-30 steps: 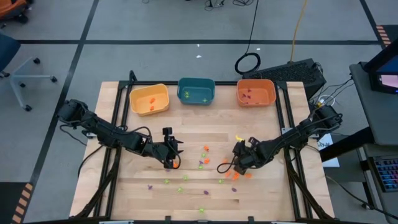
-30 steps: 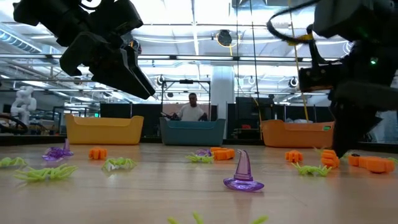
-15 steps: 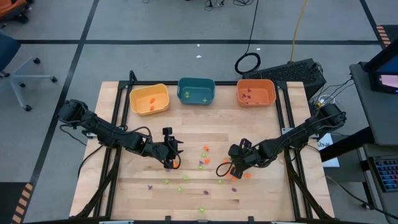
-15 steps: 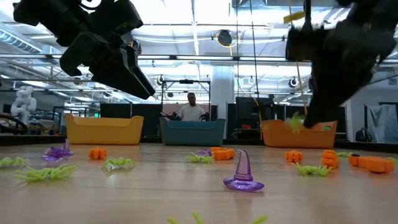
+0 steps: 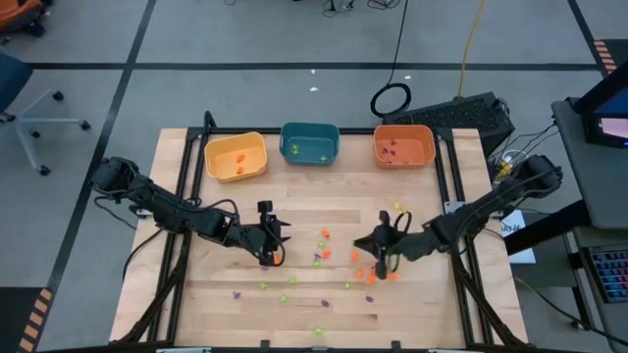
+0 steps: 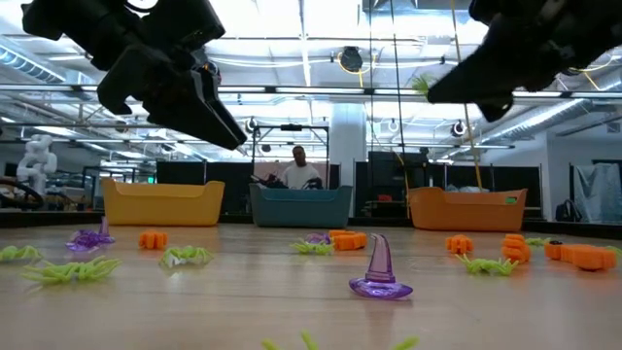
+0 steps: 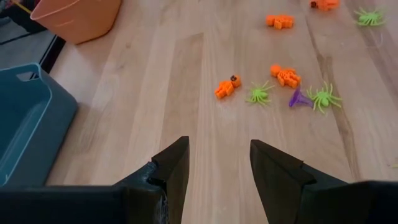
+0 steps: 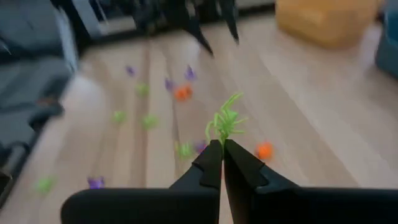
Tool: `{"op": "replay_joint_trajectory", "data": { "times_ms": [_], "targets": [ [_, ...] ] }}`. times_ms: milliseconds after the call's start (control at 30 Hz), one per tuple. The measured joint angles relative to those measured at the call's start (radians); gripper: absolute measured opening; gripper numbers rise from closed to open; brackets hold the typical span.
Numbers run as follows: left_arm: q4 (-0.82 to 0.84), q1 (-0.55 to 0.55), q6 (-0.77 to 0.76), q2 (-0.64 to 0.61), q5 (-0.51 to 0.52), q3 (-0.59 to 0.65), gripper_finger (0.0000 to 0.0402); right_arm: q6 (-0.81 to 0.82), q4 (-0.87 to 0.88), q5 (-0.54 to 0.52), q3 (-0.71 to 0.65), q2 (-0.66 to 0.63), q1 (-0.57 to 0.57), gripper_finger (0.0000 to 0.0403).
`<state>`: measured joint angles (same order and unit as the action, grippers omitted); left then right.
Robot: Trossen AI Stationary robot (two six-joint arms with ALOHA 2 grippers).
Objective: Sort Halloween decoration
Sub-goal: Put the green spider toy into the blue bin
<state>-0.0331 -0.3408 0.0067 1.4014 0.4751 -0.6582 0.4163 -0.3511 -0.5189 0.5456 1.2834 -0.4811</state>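
Green spider trinket (image 8: 225,123) pinched at right gripper (image 8: 222,151) tips, apparently lifted above table, left gripper (image 7: 219,163) spread

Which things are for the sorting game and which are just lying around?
For sorting:
green spider pinched in the right gripper
orange, green and purple trinkets on the table
yellow bin, teal bin, orange bin
left gripper, open, empty

Just around:
cable loop on the floor
person behind the bins

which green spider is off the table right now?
The light-green spider pinched in the right claw, held up in the air. The other green spiders lie loose on the wood.
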Motion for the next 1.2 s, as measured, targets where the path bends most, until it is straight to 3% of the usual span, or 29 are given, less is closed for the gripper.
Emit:
{"op": "replay_joint_trajectory", "data": {
  "times_ms": [200, 500, 733, 1033, 1200],
  "targets": [
    [-0.013, 0.0, -0.023, 0.0, 0.0, 0.0, 0.0168, -0.204, -0.549, 0.075, -0.174, 0.053, 0.063, 0.0],
    [-0.065, 0.0, -0.124, 0.0, 0.0, 0.0, 0.0168, -0.377, -0.836, 0.173, -0.199, 0.13, 0.162, 0.0],
    [-0.109, 0.0, -0.13, 0.0, 0.0, 0.0, 0.0168, -0.437, -0.902, 0.284, -0.199, 0.155, 0.224, 0.0],
    [-0.149, 0.0, -0.13, 0.0, 0.0, 0.0, 0.0168, -0.477, -0.893, 0.289, -0.199, 0.155, 0.232, 0.0],
    [-0.153, 0.0, -0.13, 0.0, 0.0, 0.0, 0.0168, -0.621, -0.863, 0.287, -0.199, 0.155, 0.232, 0.0]
  ]
}}
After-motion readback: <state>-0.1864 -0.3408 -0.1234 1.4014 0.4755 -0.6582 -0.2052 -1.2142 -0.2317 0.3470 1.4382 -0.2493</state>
